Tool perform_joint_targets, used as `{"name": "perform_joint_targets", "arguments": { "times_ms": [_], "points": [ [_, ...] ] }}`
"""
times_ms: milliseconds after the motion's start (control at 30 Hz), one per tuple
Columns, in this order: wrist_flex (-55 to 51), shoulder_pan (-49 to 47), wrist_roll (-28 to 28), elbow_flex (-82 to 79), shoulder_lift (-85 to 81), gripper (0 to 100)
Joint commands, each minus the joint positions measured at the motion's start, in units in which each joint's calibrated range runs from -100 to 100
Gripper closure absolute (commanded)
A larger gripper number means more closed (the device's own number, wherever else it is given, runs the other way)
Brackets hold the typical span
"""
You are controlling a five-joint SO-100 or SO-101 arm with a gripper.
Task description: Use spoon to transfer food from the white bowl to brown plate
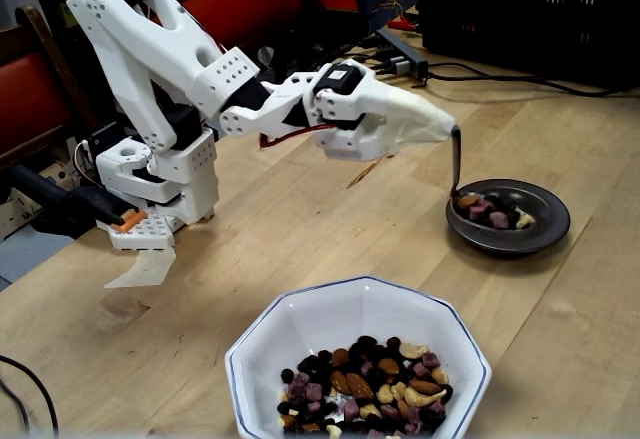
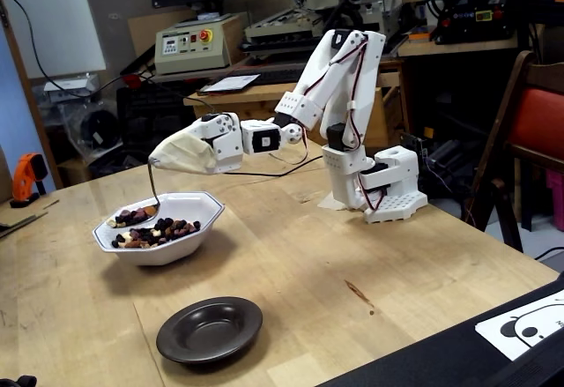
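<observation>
Our pincer (image 1: 445, 127) is wrapped in a pale sleeve that hides the jaws, but the spoon (image 1: 457, 167) hangs by its handle from the tip, so we judge it pinched there. The spoon carries a heaped load of the food (image 1: 487, 209). The rest of the mix lies in the white bowl (image 1: 300, 319), which sits toward the table's (image 1: 300, 239) near edge in one fixed view. That view puts the loaded spoon against the brown plate (image 1: 545, 224). The other fixed view puts it against the bowl's rim, with the plate (image 2: 210, 328) well apart near the table's front edge. We therefore take the spoon to be aloft and cannot tell whether it is truly over the plate. That is our main risk: tipping now could scatter nuts onto the bare wood short of the plate. The heap also sits high, so a jerk or a roll of the wrist could shed pieces. Since the plate is small and glossy, a hard dip of the spoon could nudge it or bounce food over its low rim. Room is generous, with open wood all round the plate and between the two dishes. Only the cables (image 1: 500, 79) along the far edge and the arm's base (image 1: 160, 199) crowd anything.
</observation>
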State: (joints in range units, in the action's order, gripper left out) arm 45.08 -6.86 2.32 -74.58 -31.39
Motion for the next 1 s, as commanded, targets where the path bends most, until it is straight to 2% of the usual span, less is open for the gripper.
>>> {"name": "perform_joint_targets", "arguments": {
  "times_ms": [0, 967],
  "points": [
    [0.2, -2.9, -0.1, 1.8, -3.1, 98],
    [0.2, -17.6, -0.4, 1.2, -3.1, 98]
  ]
}}
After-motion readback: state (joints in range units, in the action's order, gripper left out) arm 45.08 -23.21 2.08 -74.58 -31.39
